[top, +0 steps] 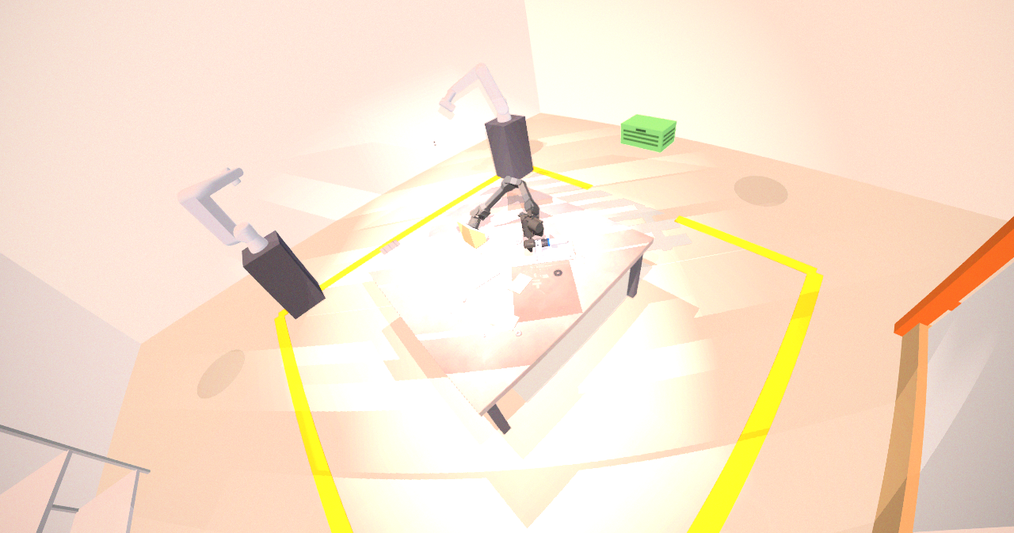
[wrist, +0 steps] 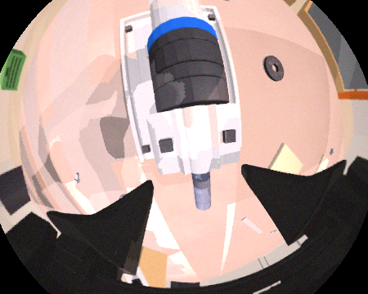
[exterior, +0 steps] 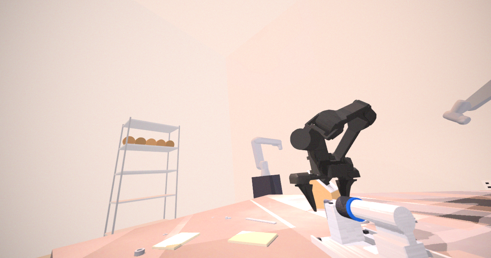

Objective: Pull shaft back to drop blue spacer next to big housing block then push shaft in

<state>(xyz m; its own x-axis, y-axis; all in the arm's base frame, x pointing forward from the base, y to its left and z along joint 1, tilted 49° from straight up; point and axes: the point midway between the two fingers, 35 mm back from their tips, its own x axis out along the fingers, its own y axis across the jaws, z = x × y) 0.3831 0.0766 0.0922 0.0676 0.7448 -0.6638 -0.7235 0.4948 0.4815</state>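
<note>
The big white housing block [exterior: 384,212] [wrist: 176,7] stands on a white base. The blue spacer [exterior: 348,209] [wrist: 183,23] [top: 548,241] sits on the shaft line against it, followed by several dark spacers [exterior: 341,205] [wrist: 190,73] and a smaller white support block [exterior: 343,227] [wrist: 163,122]. The blue-grey shaft end [wrist: 203,196] sticks out of the support. My gripper [wrist: 199,176] [exterior: 330,203] is open and empty. Its fingers show on either side of the shaft end in the wrist view, with gaps on both sides. The shaft inside the spacers is hidden.
An orange block [exterior: 320,196] [wrist: 153,265] [top: 471,234] stands behind the gripper. A dark washer [wrist: 270,67] lies beside the base. Two pale yellow plates [exterior: 253,238] [exterior: 176,240], a grey nut [exterior: 139,252] and a thin rod [exterior: 261,221] lie on the table.
</note>
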